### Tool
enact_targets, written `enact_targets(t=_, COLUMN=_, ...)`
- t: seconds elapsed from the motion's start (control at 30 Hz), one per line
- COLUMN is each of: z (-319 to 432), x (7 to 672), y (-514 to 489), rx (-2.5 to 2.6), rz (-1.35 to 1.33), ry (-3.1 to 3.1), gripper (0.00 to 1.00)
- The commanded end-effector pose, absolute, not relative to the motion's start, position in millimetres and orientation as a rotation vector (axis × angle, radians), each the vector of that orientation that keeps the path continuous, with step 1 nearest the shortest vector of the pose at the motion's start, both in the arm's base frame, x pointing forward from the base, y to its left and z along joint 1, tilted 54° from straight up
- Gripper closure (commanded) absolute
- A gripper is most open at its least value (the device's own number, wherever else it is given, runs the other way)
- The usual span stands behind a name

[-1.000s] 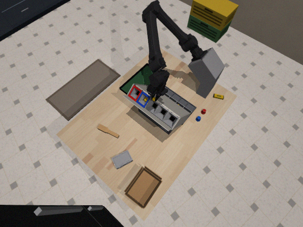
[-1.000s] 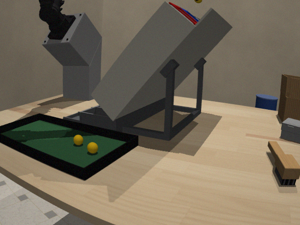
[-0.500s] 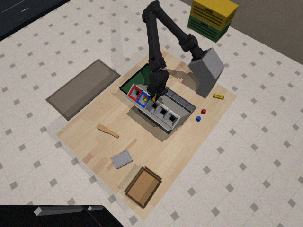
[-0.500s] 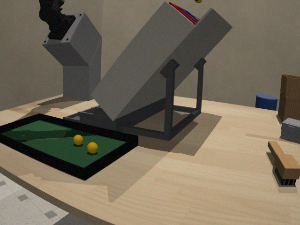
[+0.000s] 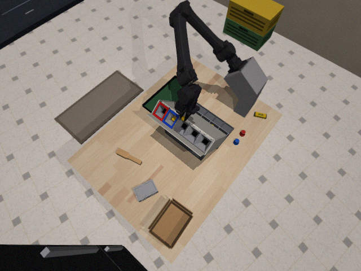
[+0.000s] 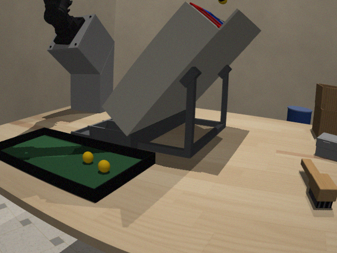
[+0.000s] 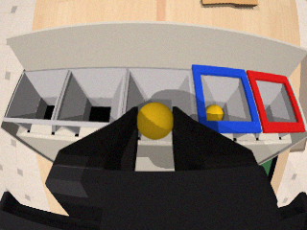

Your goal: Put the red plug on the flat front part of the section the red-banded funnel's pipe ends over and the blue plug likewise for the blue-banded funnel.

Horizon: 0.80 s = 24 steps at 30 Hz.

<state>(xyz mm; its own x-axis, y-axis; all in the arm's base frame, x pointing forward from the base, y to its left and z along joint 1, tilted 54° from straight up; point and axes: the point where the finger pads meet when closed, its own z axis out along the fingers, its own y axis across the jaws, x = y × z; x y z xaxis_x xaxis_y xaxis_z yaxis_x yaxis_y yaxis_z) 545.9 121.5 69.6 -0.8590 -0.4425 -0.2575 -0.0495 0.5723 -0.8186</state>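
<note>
My gripper (image 7: 154, 114) (image 5: 183, 117) is shut on a yellow marble (image 7: 154, 120) (image 5: 183, 118) (image 6: 222, 1). It holds the marble just above the plain grey funnel next to the blue-banded funnel (image 7: 222, 71) (image 5: 167, 124). A second yellow marble (image 7: 214, 112) (image 5: 174, 118) sits inside the blue-banded funnel. The red-banded funnel (image 7: 266, 76) (image 5: 155, 107) at the row's end looks empty. Two more marbles (image 6: 87, 157) (image 6: 103, 166) lie in the green tray (image 6: 81, 190) (image 5: 163, 93). The red plug (image 5: 242, 132) and the blue plug (image 5: 236, 141) (image 6: 299, 114) stand on the table beyond the far end of the funnel row.
The slanted grey cover (image 6: 163, 68) hides the pipes; open sections (image 5: 210, 116) lie at its foot. A brush (image 5: 128, 156) (image 6: 319, 185), a small grey box (image 5: 145, 189), a cardboard box (image 5: 170, 223) and a yellow block (image 5: 260, 114) lie on the table. The arm's grey base (image 5: 247, 84) stands behind.
</note>
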Motion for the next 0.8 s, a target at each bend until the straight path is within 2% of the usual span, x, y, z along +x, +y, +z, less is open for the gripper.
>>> enact_targets(t=0.0, z=88, x=565, y=129, rx=-0.357, rz=-1.178, ry=2.346, gripper=1.0)
enact_targets(t=0.77, z=79, x=567, y=119, rx=-0.376, rz=-1.189, ry=2.352, gripper=1.0)
